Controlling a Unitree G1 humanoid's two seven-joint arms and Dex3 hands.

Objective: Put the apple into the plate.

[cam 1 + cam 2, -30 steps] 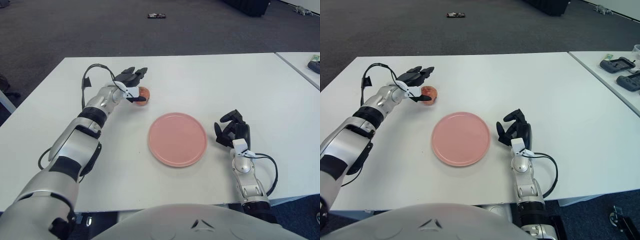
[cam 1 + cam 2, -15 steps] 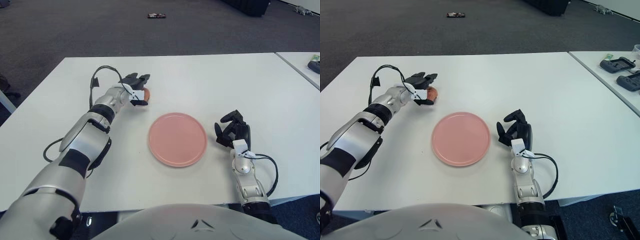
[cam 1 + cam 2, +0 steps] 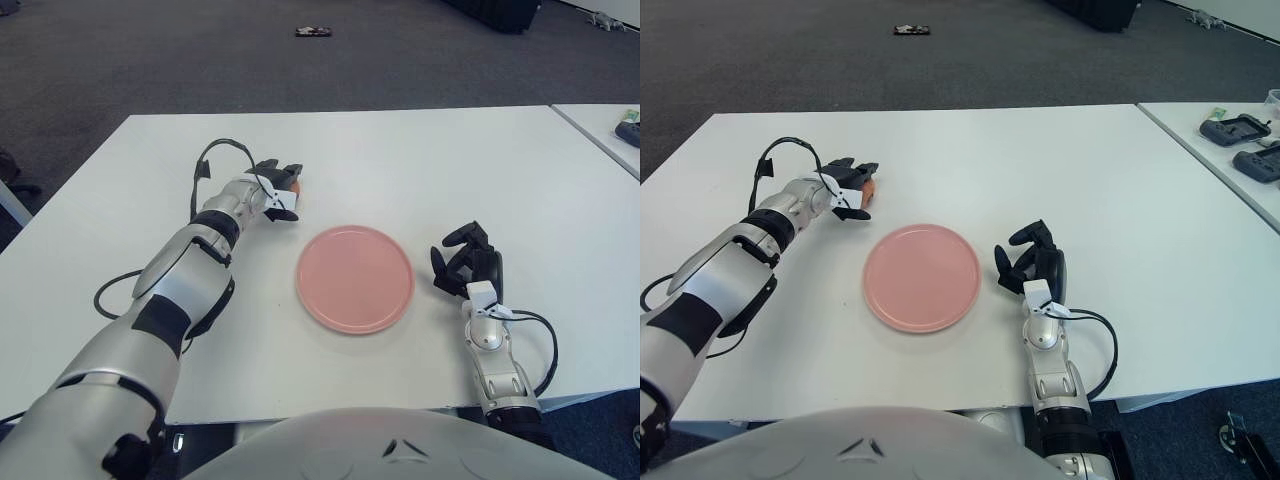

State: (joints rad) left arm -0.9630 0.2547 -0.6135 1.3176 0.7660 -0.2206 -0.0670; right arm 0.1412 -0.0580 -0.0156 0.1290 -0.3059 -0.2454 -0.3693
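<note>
Nearest you, your right robot hand (image 3: 468, 262) shows just to the right of the plate (image 3: 355, 278), its dark fingers loosely curled around nothing. It sits out of the work for now.

The plate itself lies flat on the white surface (image 3: 480, 170) about mid-way out, with nothing in it yet.

Farther out and to the left, your left robot hand (image 3: 275, 190) is the one on the job. Its fingers are still open around the apple (image 3: 295, 184), which peeks out as a small orange-red patch at the far right edge of the hand. It has not yet clamped on the fruit, and the apple is still resting on the surface beneath.

The relation that matters: the plate lies toward you and to the right of the apple, near but clearly apart from it. The left arm is the one at the apple, so the coming move is likely a grasp, then a short carry inward and rightward until the apple is over the plate's middle, then a release.
</note>
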